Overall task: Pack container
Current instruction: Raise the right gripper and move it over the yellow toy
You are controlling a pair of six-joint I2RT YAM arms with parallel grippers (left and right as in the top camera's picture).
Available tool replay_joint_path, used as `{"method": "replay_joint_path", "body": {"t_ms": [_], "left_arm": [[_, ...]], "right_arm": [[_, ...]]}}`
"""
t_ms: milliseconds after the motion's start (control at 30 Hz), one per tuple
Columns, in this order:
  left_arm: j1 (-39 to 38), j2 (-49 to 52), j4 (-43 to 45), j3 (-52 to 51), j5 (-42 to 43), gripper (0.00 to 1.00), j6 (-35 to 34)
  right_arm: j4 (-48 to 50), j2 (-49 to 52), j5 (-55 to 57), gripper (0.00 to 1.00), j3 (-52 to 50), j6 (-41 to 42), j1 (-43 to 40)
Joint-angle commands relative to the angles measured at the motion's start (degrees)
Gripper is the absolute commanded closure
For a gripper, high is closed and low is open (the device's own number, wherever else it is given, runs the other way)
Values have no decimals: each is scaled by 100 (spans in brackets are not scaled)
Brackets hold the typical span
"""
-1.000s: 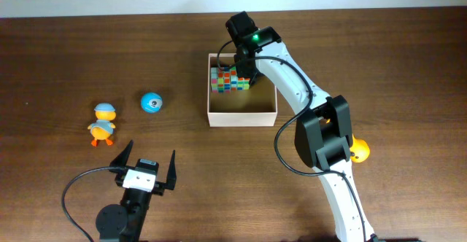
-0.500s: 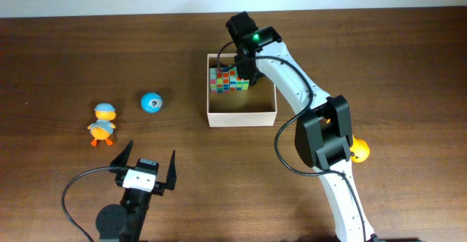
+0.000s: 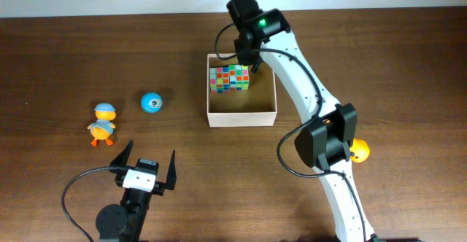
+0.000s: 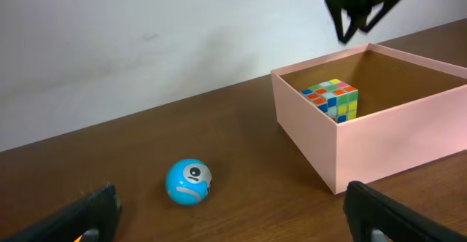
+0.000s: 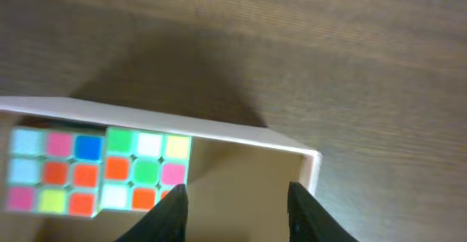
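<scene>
Container (image 3: 242,118) is sitting mid-table toward the far side, w/ 2 multicolour cubes (image 3: 229,79) lying in its far-left corner. Right gripper (image 5: 237,191) is hovering over the far wall right by the cubes, jaws partway apart, gripping nothing. Left gripper (image 3: 153,149) is hanging wide open near the front edge, nothing in it. Outside: 1 blue ball (image 3: 152,103) and 1 duck (image 3: 103,122) in a blue cap are sitting left of the box, well apart from it. 1 orange toy (image 3: 358,150) is peeking out from behind the right arm. So 5 toys, 1 box.

Left gripper (image 3: 151,151) hovers, spread wide; right gripper (image 5: 235,202) reaches far, jaws parted
</scene>
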Motion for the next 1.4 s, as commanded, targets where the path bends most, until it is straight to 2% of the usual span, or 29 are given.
{"method": "replay_joint_path", "body": {"t_ms": [0, 100, 300, 367, 567, 667, 867, 1100, 1233, 1367], "left_arm": [[33, -55, -4, -35, -17, 1, 72], [33, -55, -4, -35, -17, 1, 72], [33, -55, -4, -35, -17, 1, 72], [33, -55, -4, -35, -17, 1, 72], [33, -55, -4, -35, -17, 1, 72], [33, -55, -4, -35, -17, 1, 72], [33, -55, -4, -35, -17, 1, 72], [33, -55, -4, -35, -17, 1, 72], [33, -55, -4, -35, -17, 1, 72], [33, -55, -4, -35, -17, 1, 72]], "right_arm": [[-345, -162, 98, 57, 752, 44, -17], [-883, -210, 181, 48, 1530, 219, -48], [-2118, -227, 643, 45, 2745, 1099, -374], [-2245, -234, 485, 41, 2883, 1064, -568], [-2245, -273, 363, 26, 2879, 1145, -1106], [-2245, -273, 295, 24, 2879, 1069, -1388], [-2245, -389, -424, 22, 2879, 415, -1746], [-2245, -1231, -376, 16, 2817, 385, -1773], [-2245, -2063, -116, 11, 2124, 341, -1775], [-2245, -2754, -116, 11, 890, 323, -1775]]}}
